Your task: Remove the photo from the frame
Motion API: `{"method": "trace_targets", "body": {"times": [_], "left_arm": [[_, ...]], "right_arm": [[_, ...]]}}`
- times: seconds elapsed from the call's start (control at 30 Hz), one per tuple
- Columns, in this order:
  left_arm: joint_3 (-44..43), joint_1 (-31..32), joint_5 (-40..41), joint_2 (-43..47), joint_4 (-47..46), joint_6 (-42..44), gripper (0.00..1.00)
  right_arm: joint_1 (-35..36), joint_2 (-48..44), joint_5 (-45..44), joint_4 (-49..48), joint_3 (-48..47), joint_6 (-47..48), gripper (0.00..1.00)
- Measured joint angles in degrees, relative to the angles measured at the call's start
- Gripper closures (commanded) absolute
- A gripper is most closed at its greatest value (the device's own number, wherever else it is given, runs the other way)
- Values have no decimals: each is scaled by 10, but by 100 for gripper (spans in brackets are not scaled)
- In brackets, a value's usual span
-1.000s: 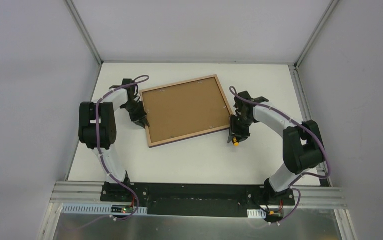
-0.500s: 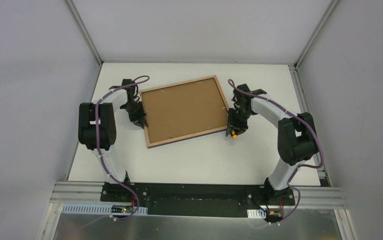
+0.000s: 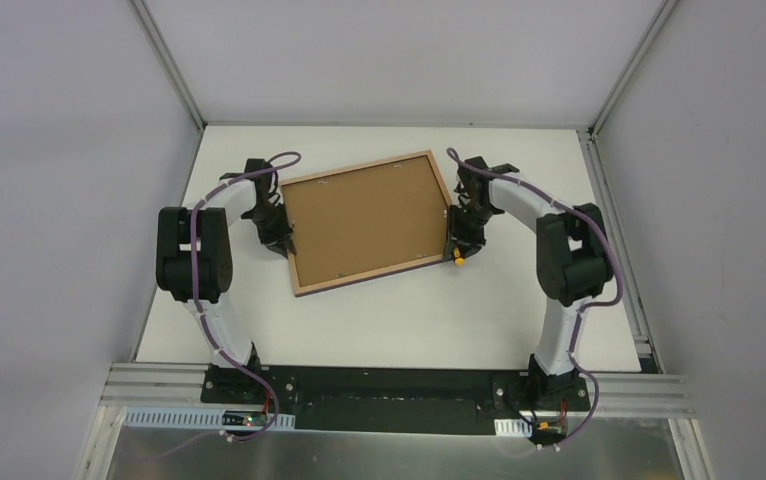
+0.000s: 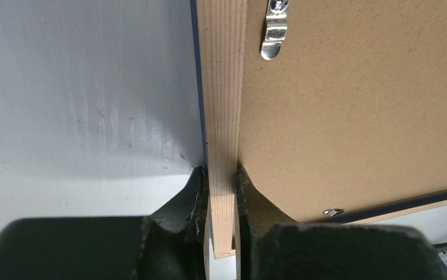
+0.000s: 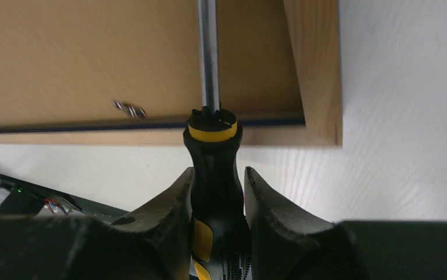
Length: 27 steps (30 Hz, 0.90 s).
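The frame (image 3: 355,167) lies face down on the white table, its light wood rim around the brown backing board (image 3: 367,220). The photo is hidden under the board. My left gripper (image 3: 284,238) is shut on the frame's left rim (image 4: 222,87), one finger on each side of it (image 4: 221,175). My right gripper (image 3: 462,235) is shut on a black and yellow screwdriver (image 5: 212,157). Its steel shaft (image 5: 208,58) reaches over the backing board just inside the right rim (image 5: 317,70).
Small metal tabs (image 4: 272,35) (image 5: 129,108) hold the backing board along the rim. Grey walls close the table on three sides. A metal rail (image 3: 399,385) with the arm bases runs along the near edge.
My right gripper has moved with the screwdriver along the frame's right edge, away from the arm bases, and its elbow has swung inward. The left gripper and the frame have stayed put.
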State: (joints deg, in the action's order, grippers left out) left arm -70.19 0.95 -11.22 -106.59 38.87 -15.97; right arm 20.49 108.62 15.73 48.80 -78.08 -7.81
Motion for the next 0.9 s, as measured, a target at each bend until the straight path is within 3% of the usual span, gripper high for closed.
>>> {"method": "trace_targets", "body": {"times": [0.27,0.9], "left_arm": [[1,7,12,3,-1,0,100],[1,9,14,3,-1,1,100]], "right_arm": [[-2,108,20,13,-140,16,100],[-8,-68,2,26,7,10,100]]}}
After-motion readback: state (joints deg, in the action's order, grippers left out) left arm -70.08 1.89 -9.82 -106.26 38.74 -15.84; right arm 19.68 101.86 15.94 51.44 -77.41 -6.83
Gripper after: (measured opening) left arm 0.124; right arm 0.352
